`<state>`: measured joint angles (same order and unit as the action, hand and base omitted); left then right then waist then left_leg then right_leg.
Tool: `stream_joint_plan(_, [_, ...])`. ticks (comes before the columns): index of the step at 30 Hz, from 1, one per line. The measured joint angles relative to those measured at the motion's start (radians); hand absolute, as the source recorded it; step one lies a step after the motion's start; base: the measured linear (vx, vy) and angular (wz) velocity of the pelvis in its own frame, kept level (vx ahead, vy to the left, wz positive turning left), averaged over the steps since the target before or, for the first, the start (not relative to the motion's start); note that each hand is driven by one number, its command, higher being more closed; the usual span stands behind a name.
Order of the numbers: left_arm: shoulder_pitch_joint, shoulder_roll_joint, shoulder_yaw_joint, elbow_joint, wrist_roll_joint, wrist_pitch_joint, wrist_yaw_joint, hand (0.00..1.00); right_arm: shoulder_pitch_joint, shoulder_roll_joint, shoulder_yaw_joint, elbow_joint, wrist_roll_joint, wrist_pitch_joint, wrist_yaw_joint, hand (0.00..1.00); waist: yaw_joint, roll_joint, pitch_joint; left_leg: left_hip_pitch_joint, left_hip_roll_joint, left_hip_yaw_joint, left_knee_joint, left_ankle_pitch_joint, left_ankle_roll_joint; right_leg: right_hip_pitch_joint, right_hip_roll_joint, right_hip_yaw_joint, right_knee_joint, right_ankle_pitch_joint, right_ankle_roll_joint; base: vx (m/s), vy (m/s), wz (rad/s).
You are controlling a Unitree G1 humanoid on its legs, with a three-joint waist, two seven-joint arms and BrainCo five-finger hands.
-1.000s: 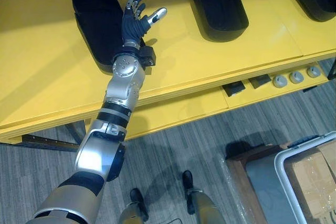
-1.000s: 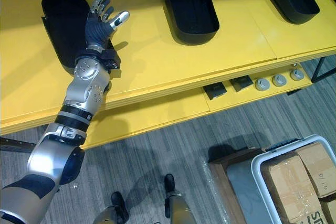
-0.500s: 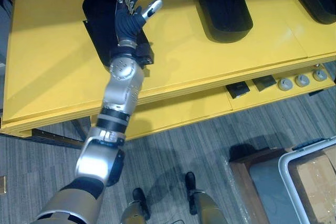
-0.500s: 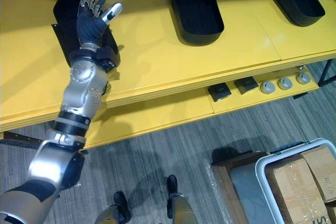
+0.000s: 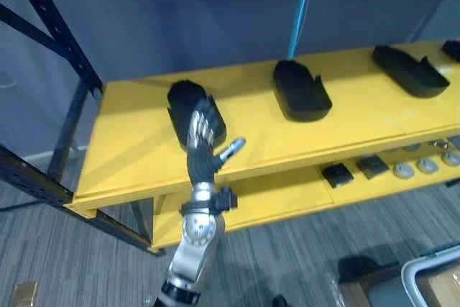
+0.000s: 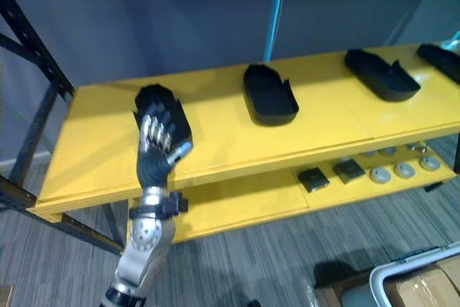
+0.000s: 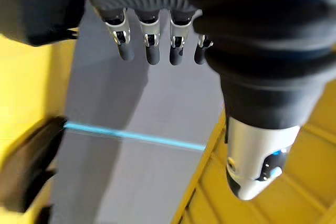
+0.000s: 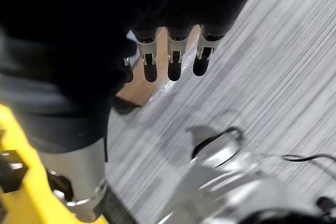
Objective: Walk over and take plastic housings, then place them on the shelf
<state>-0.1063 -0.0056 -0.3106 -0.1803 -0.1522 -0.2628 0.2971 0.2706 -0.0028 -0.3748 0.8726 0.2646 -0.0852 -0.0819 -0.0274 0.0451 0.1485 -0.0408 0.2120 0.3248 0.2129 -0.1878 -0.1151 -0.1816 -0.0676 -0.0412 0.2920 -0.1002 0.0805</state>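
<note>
Housings of black moulded plastic, long and tub-shaped, sit well apart on the smooth yellow shelf [image 5: 129, 134]: leftmost housing [image 5: 181, 102], middle housing [image 5: 302, 95], right housing [image 5: 406, 70]. The left hand [image 5: 204, 150], fingers straight and spread, empty, stands raised before the leftmost housing. The right hand [image 8: 174, 59] hangs loose-fingered over striped grey floor [image 8: 262, 77].

Shelf top [image 5: 129, 141]: housings in a row, well apart: left housing [image 5: 178, 102], middle housing [image 5: 300, 91], right housing [image 5: 406, 70], one more at far R edge. Left hand [image 5: 203, 141] raised in front of left housing. Lower level [image 5: 273, 195] under the top, small parts [image 5: 338, 174] twd R. Rack post [image 5: 50, 26] at L end. Wall [image 5: 180, 12] behind. Bin [image 5: 420, 265] on floor [image 5: 86, 249], front R.
</note>
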Motion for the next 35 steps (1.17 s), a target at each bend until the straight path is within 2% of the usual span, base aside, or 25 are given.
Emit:
stream_joint_plan(4, [0.122, -0.002, -0.008, 0.019, -0.001, 0.016, -0.054, 0.0, 0.001, 0.0, -0.016, 0.041, -0.002, 0.0, -0.003, 0.0, -0.002, -0.004, -0.049, 0.044, -0.013, -0.025, -0.048, 0.031, 0.001, 0.062, -0.007, -0.028, -0.043, 0.003, 0.003, 0.06, -0.014, 0.21])
stream_joint_plan(6, [0.158, -0.002, -0.008, 0.047, 0.0, 0.03, -0.069, 0.0, 0.001, -0.003, -0.016, 0.055, -0.006, 0.0, -0.006, 0.0, 0.01, -0.006, -0.061, 0.065, -0.015, -0.03, -0.049, 0.044, 0.001, 0.087, -0.009, -0.029, -0.053, 0.003, 0.003, 0.06, -0.028, 0.15])
stream_joint_plan(10, [0.221, -0.004, 0.001, 0.048, 0.04, 0.045, -0.069, 0.0, -0.002, -0.006, -0.006, 0.055, -0.031, 0.0, -0.01, 0.0, 0.01, -0.014, -0.061, 0.064, -0.012, -0.07, 0.031, 0.04, 0.009, 0.106, -0.002, 0.009, -0.051, 0.009, 0.002, 0.01, -0.03, -0.19])
stream_joint_plan(13, [0.262, -0.028, 0.05, 0.034, 0.059, 0.045, -0.063, 0.0, -0.008, -0.024, 0.041, 0.04, -0.038, -0.003, -0.016, 0.0, 0.027, -0.016, -0.062, 0.036, -0.007, -0.262, 0.201, -0.041, 0.037, 0.09, 0.043, 0.122, -0.014, 0.009, 0.001, -0.06, -0.048, -1.15])
stream_joint_plan(14, [0.267, -0.033, 0.062, 0.017, 0.06, 0.044, -0.061, 0.0, -0.023, -0.026, 0.046, 0.035, -0.037, -0.004, -0.018, 0.0, 0.039, -0.014, -0.063, 0.023, -0.015, -0.379, 0.268, -0.091, 0.032, 0.051, 0.077, 0.192, 0.01, 0.005, 0.002, -0.11, 0.041, -1.46])
stream_joint_plan(15, [0.267, -0.033, 0.063, 0.01, 0.061, 0.044, -0.06, 0.0, -0.03, -0.027, 0.046, 0.028, -0.036, -0.004, -0.019, 0.0, 0.047, -0.014, -0.063, 0.022, -0.021, -0.427, 0.286, -0.113, 0.024, 0.028, 0.097, 0.226, 0.026, 0.0, -0.001, -0.23, 0.165, -1.9])
stream_joint_plan(16, [0.268, -0.036, 0.061, 0.008, 0.084, 0.045, -0.057, 0.0, -0.032, -0.028, 0.061, 0.008, -0.028, -0.004, -0.022, 0.0, 0.043, -0.014, -0.065, 0.025, -0.032, -0.495, 0.296, -0.162, 0.017, -0.009, 0.131, 0.287, 0.059, -0.008, 0.008, -0.27, 0.242, -1.59])
stream_joint_plan(17, [0.263, -0.041, 0.057, 0.008, 0.103, 0.046, -0.055, 0.0, -0.029, -0.026, 0.065, -0.013, -0.021, -0.004, -0.022, 0.0, 0.021, -0.013, -0.066, 0.025, -0.043, -0.513, 0.286, -0.211, 0.023, -0.049, 0.143, 0.322, 0.082, -0.009, 0.01, -0.28, 0.271, -1.33])
stream_joint_plan(18, [0.258, -0.041, 0.051, 0.008, 0.11, 0.047, -0.054, 0.0, -0.023, -0.023, 0.065, -0.025, -0.021, -0.004, -0.022, 0.0, 0.01, -0.013, -0.065, 0.027, -0.046, -0.504, 0.272, -0.24, 0.016, -0.069, 0.148, 0.337, 0.091, -0.007, 0.014, -0.24, 0.273, -1.11])
stream_joint_plan(19, [0.251, -0.04, 0.053, 0.007, 0.135, 0.047, -0.05, 0.0, -0.013, -0.009, 0.064, -0.05, -0.02, -0.004, -0.023, 0.0, -0.003, -0.036, -0.05, 0.038, -0.078, -0.455, 0.275, -0.284, 0.049, -0.092, 0.144, 0.397, 0.09, 0.014, 0.03, -0.26, 0.311, -1.33])
stream_joint_plan(20, [0.251, -0.04, 0.068, 0.008, 0.143, 0.049, -0.041, 0.0, 0.012, 0.013, 0.065, -0.112, -0.02, -0.004, -0.023, 0.0, -0.001, -0.05, -0.041, 0.034, -0.095, -0.39, 0.286, -0.29, 0.067, -0.1, 0.136, 0.446, 0.043, 0.045, 0.013, -0.25, 0.32, -1.58])
stream_joint_plan(21, [0.251, -0.04, 0.077, 0.009, 0.147, 0.05, -0.038, 0.0, 0.022, 0.019, 0.064, -0.135, -0.02, -0.004, -0.023, 0.0, 0.005, -0.051, -0.042, 0.034, -0.095, -0.346, 0.286, -0.286, 0.076, -0.1, 0.124, 0.45, 0.003, 0.057, -0.007, -0.26, 0.348, -2.27])
stream_joint_plan(22, [0.251, -0.039, 0.103, -0.001, 0.147, 0.05, -0.027, 0.0, 0.039, 0.02, 0.075, -0.195, -0.021, -0.003, -0.029, 0.0, 0.018, -0.038, -0.043, 0.041, -0.083, -0.224, 0.27, -0.263, 0.101, -0.114, 0.077, 0.384, -0.103, 0.056, -0.05, -0.26, 0.305, -2.31])
stream_joint_plan(23, [0.246, -0.04, 0.13, -0.005, 0.152, 0.049, -0.02, 0.0, 0.038, 0.02, 0.087, -0.237, -0.022, -0.004, -0.033, 0.0, 0.02, -0.037, -0.034, 0.039, -0.066, -0.142, 0.269, -0.25, 0.114, -0.151, 0.038, 0.223, -0.093, 0.065, -0.041, -0.27, 0.281, -2.36])
stream_joint_plan(24, [0.245, -0.041, 0.145, -0.005, 0.156, 0.05, -0.018, 0.0, 0.04, 0.02, 0.095, -0.266, -0.023, -0.004, -0.035, 0.0, 0.024, -0.038, -0.034, 0.043, -0.053, -0.085, 0.26, -0.245, 0.116, -0.173, 0.018, 0.107, -0.061, 0.066, -0.044, -0.24, 0.199, -2.11])
stream_joint_plan(25, [0.245, -0.041, 0.168, -0.005, 0.157, 0.052, -0.016, 0.0, 0.044, 0.02, 0.106, -0.316, -0.039, -0.004, -0.042, 0.0, 0.035, -0.042, -0.029, 0.075, -0.037, 0.015, 0.223, -0.229, 0.116, -0.181, -0.012, -0.074, 0.019, 0.066, -0.053, -0.15, 0.152, -2.12])
stream_joint_plan(26, [0.247, -0.041, 0.18, -0.005, 0.155, 0.053, -0.015, 0.0, 0.052, 0.019, 0.114, -0.372, -0.069, -0.004, -0.045, 0.0, 0.03, -0.041, -0.023, 0.104, -0.018, 0.089, 0.199, -0.2, 0.106, -0.154, -0.032, -0.179, 0.097, 0.06, -0.049, -0.1, 0.119, -1.96])
stream_joint_plan(27, [0.247, -0.042, 0.184, -0.005, 0.154, 0.053, -0.015, 0.0, 0.059, 0.019, 0.121, -0.404, -0.081, -0.005, -0.046, 0.0, 0.027, -0.041, -0.023, 0.112, -0.007, 0.12, 0.2, -0.186, 0.099, -0.133, -0.04, -0.204, 0.137, 0.054, -0.052, -0.03, 0.057, -1.46])
stream_joint_plan(29, [0.249, -0.042, 0.197, -0.006, 0.15, 0.053, -0.016, 0.0, 0.077, 0.02, 0.14, -0.5, -0.119, -0.006, -0.047, 0.0, 0.016, -0.048, -0.027, 0.141, 0.013, 0.208, 0.194, -0.18, 0.092, -0.058, -0.08, -0.239, 0.245, 0.001, -0.048, 0.03, -0.006, -1.32])
stream_joint_plan(31, [0.252, -0.041, 0.239, 0.016, 0.105, 0.052, -0.019, 0.0, 0.078, 0.021, 0.164, -0.58, -0.168, -0.007, -0.046, 0.0, 0.008, -0.07, -0.043, 0.149, 0.014, 0.288, 0.195, -0.176, 0.082, 0.007, -0.16, -0.276, 0.272, -0.092, -0.046, 0.08, -0.11, -1.44])
stream_joint_plan(33, [0.241, -0.037, 0.3, 0.099, 0.059, 0.052, -0.021, 0.0, 0.06, 0.016, 0.169, -0.596, -0.178, -0.01, -0.043, 0.0, 0.007, -0.086, -0.054, 0.149, -0.008, 0.296, 0.17, -0.168, 0.067, 0.004, -0.15, -0.274, 0.211, -0.133, -0.033, 0.08, -0.211, -1.18])
stream_joint_plan(35, [0.237, -0.045, 0.351, 0.224, -0.006, 0.072, -0.022, 0.0, 0.047, 0.006, 0.159, -0.614, -0.178, -0.01, -0.034, 0.0, 0.0, -0.058, -0.06, 0.15, -0.016, 0.236, 0.107, -0.153, 0.061, 0.001, -0.087, -0.239, 0.142, -0.129, -0.046, 0.04, -0.158, -0.84])
